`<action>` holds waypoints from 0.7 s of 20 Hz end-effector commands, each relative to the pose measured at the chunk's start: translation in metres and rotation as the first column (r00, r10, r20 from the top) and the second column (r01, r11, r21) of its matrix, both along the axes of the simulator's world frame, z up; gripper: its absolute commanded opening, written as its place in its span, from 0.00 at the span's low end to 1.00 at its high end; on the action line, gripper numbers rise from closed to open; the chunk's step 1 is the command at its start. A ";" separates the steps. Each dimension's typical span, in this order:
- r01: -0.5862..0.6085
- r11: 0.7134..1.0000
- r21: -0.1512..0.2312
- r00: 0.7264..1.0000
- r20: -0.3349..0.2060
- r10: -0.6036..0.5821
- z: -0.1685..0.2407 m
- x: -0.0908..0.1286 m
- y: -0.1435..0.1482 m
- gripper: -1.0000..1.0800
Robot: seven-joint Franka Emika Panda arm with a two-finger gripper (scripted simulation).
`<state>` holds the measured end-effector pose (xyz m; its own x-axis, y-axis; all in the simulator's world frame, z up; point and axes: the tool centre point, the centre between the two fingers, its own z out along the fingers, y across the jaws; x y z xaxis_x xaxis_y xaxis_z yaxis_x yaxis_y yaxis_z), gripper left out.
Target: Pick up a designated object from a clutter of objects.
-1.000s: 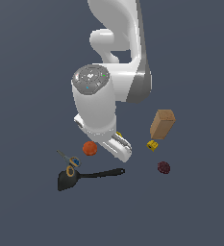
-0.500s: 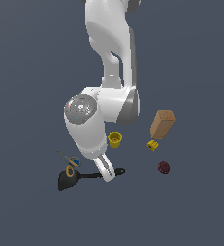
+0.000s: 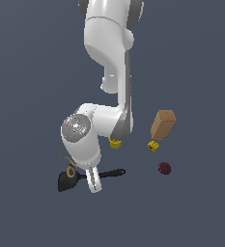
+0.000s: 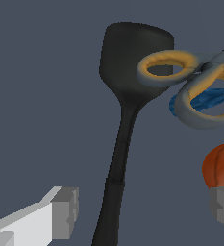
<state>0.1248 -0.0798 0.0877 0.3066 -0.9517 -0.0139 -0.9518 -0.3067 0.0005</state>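
- Dark grey floor, no furnishings; clutter lies loose on it.
- Black spatula (image 4: 120,144) lies flat, handle running between the spread fingers, blade farther off.
- Gripper (image 4: 143,211): jaws apart, holding nothing, low over the handle.
- Scissors (image 4: 190,84) overlap the blade's edge; orange ball (image 4: 220,166) sits beside one fingertip (image 4: 223,206).
- Step judged: final approach. Next: lower, close on handle, avoid the ball.

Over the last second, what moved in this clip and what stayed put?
The arm swung down toward the exterior view's lower left, bringing the gripper over the black spatula's handle, jaws open on either side of it. Nothing has been grasped yet. The arm now hides the orange ball in the exterior view. The spatula, scissors, yellow cup, tan box, yellow block and berry kept their places.
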 end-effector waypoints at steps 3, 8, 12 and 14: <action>0.068 0.998 -0.008 0.998 0.003 -0.068 -0.013 0.003 -0.007 0.96; 0.102 0.995 -0.013 0.995 0.005 -0.102 -0.020 0.004 -0.011 0.96; 0.101 0.995 -0.013 0.995 0.004 -0.101 -0.020 0.004 -0.011 0.96; 0.101 0.995 -0.013 0.995 0.004 -0.101 -0.023 0.004 -0.011 0.96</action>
<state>0.1291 -0.0908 0.0663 0.2090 -0.9779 -0.0006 -0.9779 -0.2090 0.0002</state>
